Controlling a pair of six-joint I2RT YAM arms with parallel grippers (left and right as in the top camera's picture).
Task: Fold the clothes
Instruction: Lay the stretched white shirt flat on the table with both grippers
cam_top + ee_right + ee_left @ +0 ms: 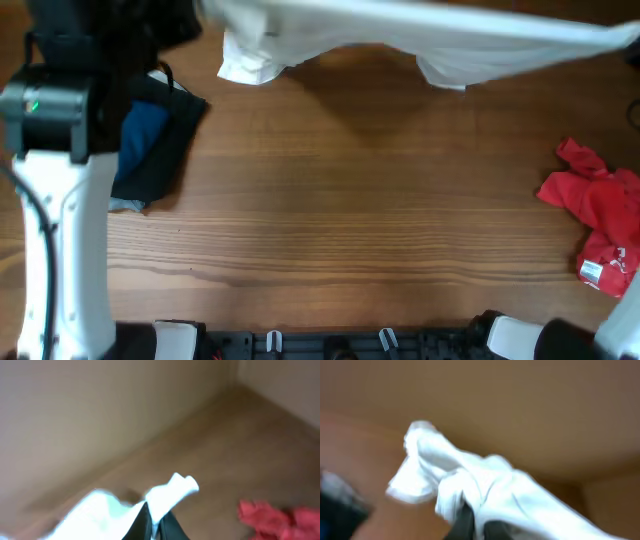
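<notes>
Left gripper (471, 527) and right gripper (156, 528) each clamp a corner of the white T-shirt (420, 35), stretched between them, seemingly above the table (350, 210). This looks like the spreading step. Next, lower it flat, clear of the red garment (600, 215).

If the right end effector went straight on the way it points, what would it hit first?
The white T-shirt it grips; beyond that, probably the wooden table, though depth is unclear.

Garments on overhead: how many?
5: white shirt held stretched across the top, red one at right, blue, black and light grey ones at left; the arm may hide more.
</notes>
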